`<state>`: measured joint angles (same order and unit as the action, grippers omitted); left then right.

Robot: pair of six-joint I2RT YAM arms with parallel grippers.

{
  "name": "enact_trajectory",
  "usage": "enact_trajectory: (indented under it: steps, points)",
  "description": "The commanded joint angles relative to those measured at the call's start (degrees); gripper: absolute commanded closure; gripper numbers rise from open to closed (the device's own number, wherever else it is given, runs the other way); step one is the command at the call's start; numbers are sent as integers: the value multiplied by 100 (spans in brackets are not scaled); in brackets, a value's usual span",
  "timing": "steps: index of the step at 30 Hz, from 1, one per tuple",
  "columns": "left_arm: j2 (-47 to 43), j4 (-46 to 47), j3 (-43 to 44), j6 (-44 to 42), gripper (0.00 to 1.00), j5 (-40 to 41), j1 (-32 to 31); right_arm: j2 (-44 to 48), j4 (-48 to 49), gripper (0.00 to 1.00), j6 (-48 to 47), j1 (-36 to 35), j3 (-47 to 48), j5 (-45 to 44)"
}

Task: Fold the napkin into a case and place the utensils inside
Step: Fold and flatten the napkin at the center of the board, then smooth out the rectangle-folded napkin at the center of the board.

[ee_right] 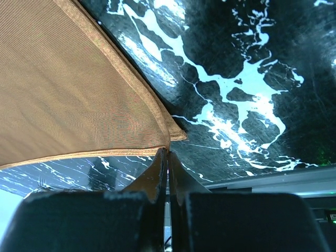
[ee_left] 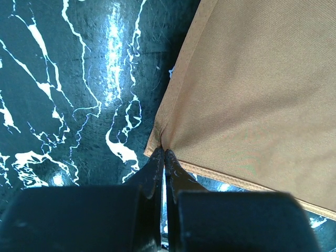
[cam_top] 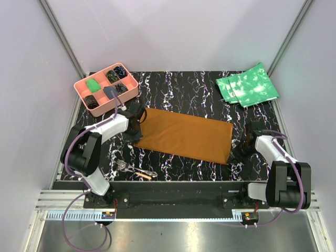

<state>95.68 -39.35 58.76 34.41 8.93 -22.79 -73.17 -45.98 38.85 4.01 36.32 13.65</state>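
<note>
Both claws are clamping the rust-brown napkin (cam_top: 186, 135) stretched lengthwise between them, the left gripper (ee_left: 164, 153) pinching its near-left corner, the right gripper (ee_right: 168, 152) its near-right, utensils (cam_top: 137, 171) lying nearside of its left end.

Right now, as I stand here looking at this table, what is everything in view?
rust-brown cloth napkin: one, rust-brown, flat oblong at the table's middle
green white-mottled cloths: small overlapping pile, green, far right corner
pink plastic compartment tray: one, pink, far left corner, small items inside
silver metal utensils: two, silver, one with an orange-tan end, near left edge
black white-veined marble table: one, black
left gripper: one, black, shut on a left napkin corner
right gripper: one, black, shut on a right napkin corner
</note>
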Motion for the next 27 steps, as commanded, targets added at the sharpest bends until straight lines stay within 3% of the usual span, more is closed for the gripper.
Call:
enact_trajectory:
  steps: [1, 4, 8, 9, 11, 12, 13, 15, 16, 18, 20, 21, 27]
  points:
    - [-40, 94, -5, -22, 100, 328, -24, 39, 159, 99, 44, -32, -54, -47]
    - [-102, 16, 30, -49, 92, 337, -15, 196, 89, 78, 79, -32, -55, -29]
    - [-760, -300, 91, -66, 56, 968, -155, 724, -25, 52, -105, -32, 357, -413]
    - [-1031, -318, 126, -136, 51, 1014, -182, 829, 1, 35, -149, -32, 437, -477]
    - [-1156, -249, 372, -198, 50, 762, -191, 1023, 596, 26, -158, -32, 490, -216]
    - [-1105, -153, 486, -250, 50, 594, -191, 1015, 790, 15, 16, -32, 525, -222]
    - [-1043, -4, 678, -251, 54, 358, -182, 963, 1384, 10, 9, -23, 587, -127]
    - [-676, 690, 847, -190, 59, -521, -182, 726, 2395, 9, -288, -23, 579, 584]
    - [-482, 918, 1065, -172, 69, -750, -174, 272, 3105, 11, -334, -23, 605, 604]
    - [271, 1272, 1425, -93, 77, -1103, -139, -875, 3200, 17, -526, 3, 1243, 603]
    - [766, 1255, 2076, -40, 86, -1252, -25, -1610, 3121, 36, -808, 21, 2015, 1049]
    - [1125, 1307, 2226, -5, 88, -1305, 2, -2083, 3147, 38, -922, 47, 2133, 1087]
    - [2024, 1360, 2912, 30, 92, -1394, 388, -2904, 3367, 53, -1099, 135, 2512, 999]
